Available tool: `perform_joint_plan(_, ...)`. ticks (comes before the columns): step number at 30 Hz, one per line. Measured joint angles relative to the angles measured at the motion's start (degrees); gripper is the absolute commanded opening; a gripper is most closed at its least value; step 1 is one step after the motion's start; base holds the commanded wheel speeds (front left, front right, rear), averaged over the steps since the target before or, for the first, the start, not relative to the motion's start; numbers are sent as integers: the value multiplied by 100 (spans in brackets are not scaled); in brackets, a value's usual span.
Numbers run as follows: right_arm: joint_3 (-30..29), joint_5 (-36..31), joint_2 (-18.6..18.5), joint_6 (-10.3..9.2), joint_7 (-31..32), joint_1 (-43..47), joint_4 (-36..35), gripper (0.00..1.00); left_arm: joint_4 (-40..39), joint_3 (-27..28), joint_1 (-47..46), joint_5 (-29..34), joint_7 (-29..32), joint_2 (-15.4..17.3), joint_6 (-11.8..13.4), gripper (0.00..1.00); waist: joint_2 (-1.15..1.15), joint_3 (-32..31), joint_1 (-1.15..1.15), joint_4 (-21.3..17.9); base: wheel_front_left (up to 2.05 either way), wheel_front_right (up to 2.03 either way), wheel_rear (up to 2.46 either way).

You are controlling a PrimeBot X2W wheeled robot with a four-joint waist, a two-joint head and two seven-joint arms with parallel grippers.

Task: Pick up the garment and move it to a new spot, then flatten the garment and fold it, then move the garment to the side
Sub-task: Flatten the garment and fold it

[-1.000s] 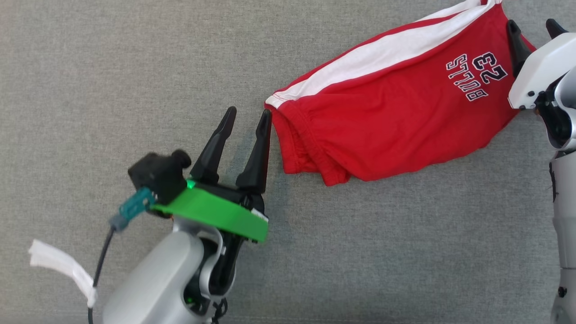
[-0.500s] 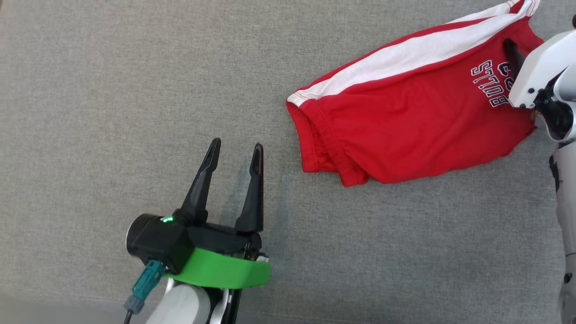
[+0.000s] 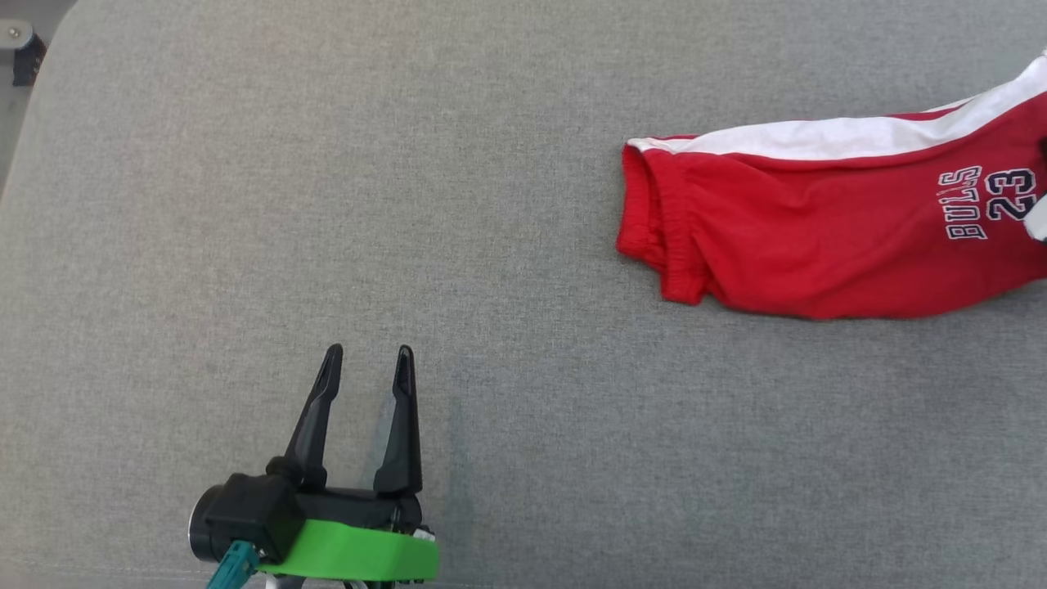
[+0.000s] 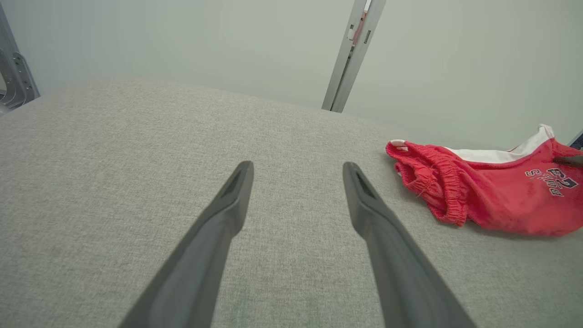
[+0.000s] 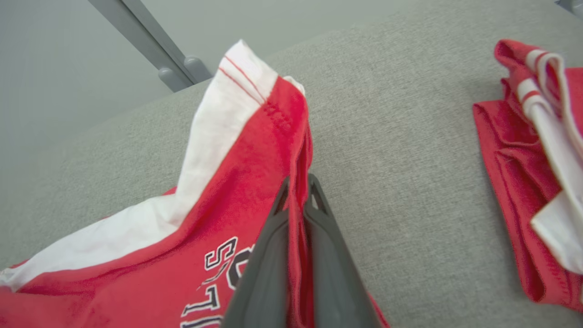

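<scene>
The garment [image 3: 818,245] is a pair of red shorts with a white side stripe and "BULLS 23" print, lying stretched out at the right of the grey surface and running off the right edge. Its elastic waistband [image 4: 437,191] faces my left gripper. My right gripper [image 5: 299,182] is shut on a red edge of the shorts [image 5: 218,182] near the print. A white bit of the right arm [image 3: 1039,222] shows at the head view's right edge. My left gripper [image 3: 369,353] stands open at the lower left, holding nothing and well apart from the shorts [image 4: 492,200].
The grey fabric surface [image 3: 491,204] spreads wide between my left gripper [image 4: 297,167] and the shorts. Its rounded corner [image 3: 49,49] shows at the top left. A second red-and-white garment [image 5: 533,182] lies to the right in the right wrist view. A metal post [image 4: 353,54] stands behind.
The shorts have slid right and straightened out, held by my right gripper. My left gripper drew back from the waistband, staying open. The head view itself has shifted.
</scene>
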Motion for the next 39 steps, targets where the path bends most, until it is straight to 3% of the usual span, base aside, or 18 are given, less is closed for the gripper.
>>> perform_joint_plan(6, -307, -3, 208, -4, 156, -13, -422, 0, 136, 146, 299, 85, -1, -146, -181, 100, 0, -369, 0, -90, 0, 0, 0)
perform_joint_plan(12, 390, 80, 1062, -4, 561, 136, -1113, 0, 248, 197, 409, 59, 0, -208, -216, 100, 0, -642, 0, -94, 0, 0, 0)
perform_joint_plan(17, 942, -3, 1480, -4, 719, 464, -1290, 0, 324, 66, 393, -60, -1, -216, -231, 100, 0, -691, 0, 25, 0, 0, 0)
perform_joint_plan(22, 933, -264, 1566, -4, 397, 569, -946, 0, 508, -31, 314, -162, -8, -219, -238, 100, 0, -652, 0, 216, 0, 0, 0)
perform_joint_plan(29, 1323, 377, 1574, -5, -269, 449, -167, 0, 710, -99, 258, -247, -8, -220, -232, 100, 0, -650, 0, 472, 0, 0, 0)
perform_joint_plan(39, 1928, 851, 1575, -4, -902, 174, 791, 0, 840, -278, 271, -321, -8, -222, -226, 100, 0, -750, 0, 436, 0, 0, 0)
